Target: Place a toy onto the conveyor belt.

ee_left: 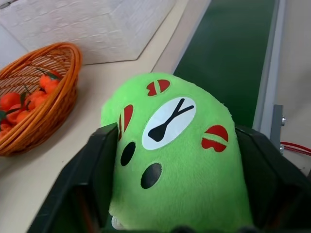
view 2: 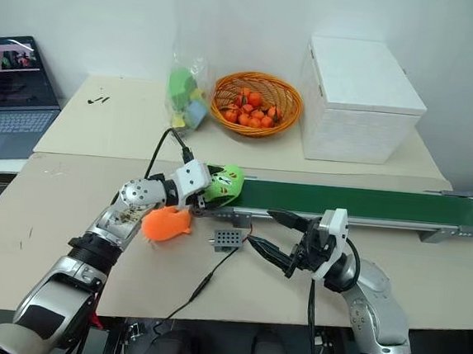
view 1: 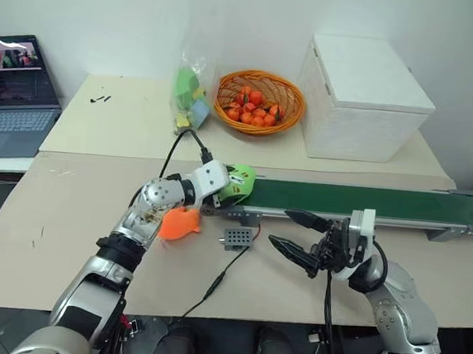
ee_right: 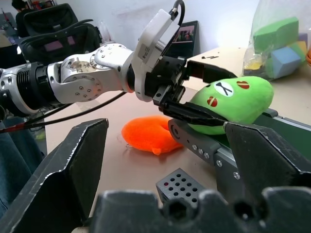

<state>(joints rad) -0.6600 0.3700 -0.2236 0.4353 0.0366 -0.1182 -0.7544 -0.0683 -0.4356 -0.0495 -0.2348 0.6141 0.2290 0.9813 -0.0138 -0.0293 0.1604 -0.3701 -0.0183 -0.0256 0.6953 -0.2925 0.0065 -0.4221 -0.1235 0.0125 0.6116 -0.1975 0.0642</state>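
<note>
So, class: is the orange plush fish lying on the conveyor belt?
No: the orange plush fish lies on the table beside the left arm, off the conveyor belt.

Crowded near end, open run along the belt

The long dark-green conveyor belt [view 1: 359, 202] lies bare toward the table's right edge; its left end is blocked by the left gripper [view 1: 229, 189] with the lime-green plush toy [view 1: 238, 185], an orange fish-shaped plush [view 1: 180, 223] and a small grey perforated box [view 1: 237, 239] just in front of it.

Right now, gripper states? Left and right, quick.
Left gripper: fingers either side of the green toy at the conveyor belt end; grip or release cannot be told.
Right gripper: open, empty.
</note>
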